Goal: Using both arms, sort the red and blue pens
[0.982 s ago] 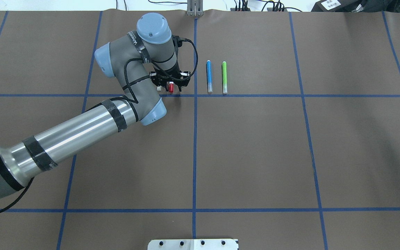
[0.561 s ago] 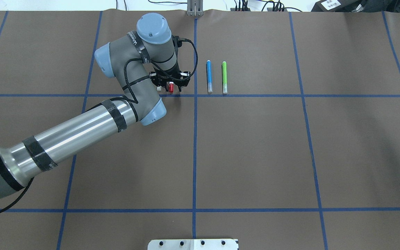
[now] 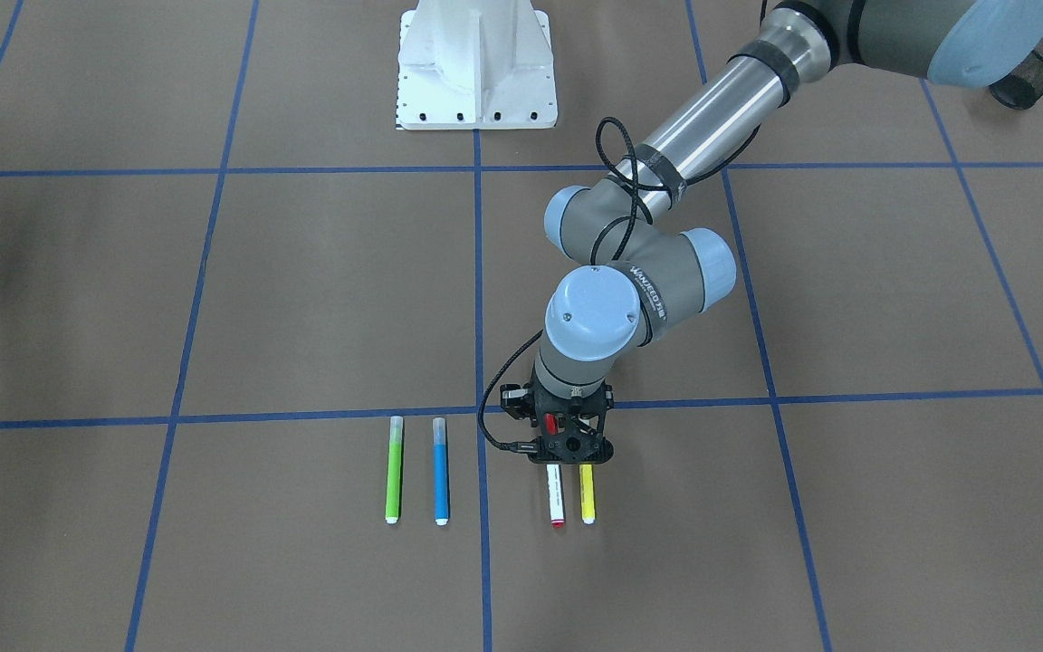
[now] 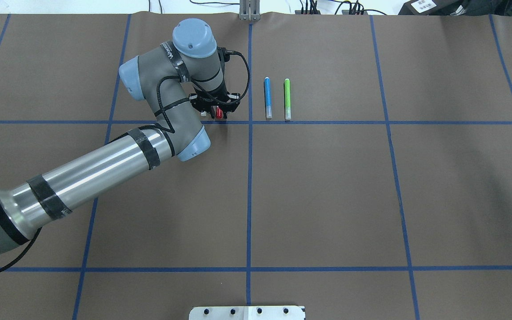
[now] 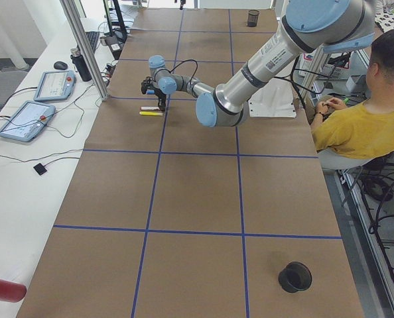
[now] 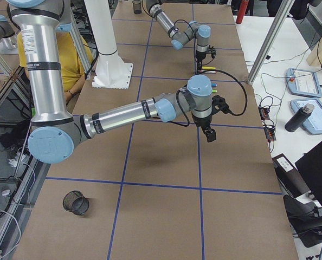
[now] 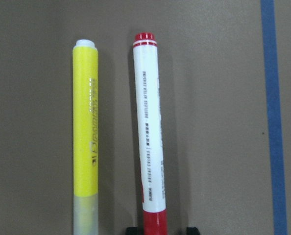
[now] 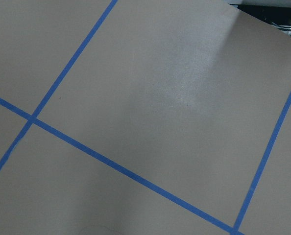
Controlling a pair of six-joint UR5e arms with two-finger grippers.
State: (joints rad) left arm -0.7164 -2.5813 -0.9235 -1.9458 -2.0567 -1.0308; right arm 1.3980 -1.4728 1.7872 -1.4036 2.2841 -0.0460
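The red pen, white-barrelled with a red cap, lies on the brown table beside a yellow pen. My left gripper hangs right over its capped end, open, with a black fingertip on each side of the red cap. The blue pen lies parallel to it, one grid line over, next to a green pen. My right gripper hovers over bare table far from the pens; it is open.
The yellow pen lies a little way from the red pen. Black mesh cups stand at the table's ends. A white pedestal base stands at the robot's side. A person in yellow sits beside the table.
The left arm's wrist has shifted slightly, bringing the gripper closer over the red cap. The pens have not moved.
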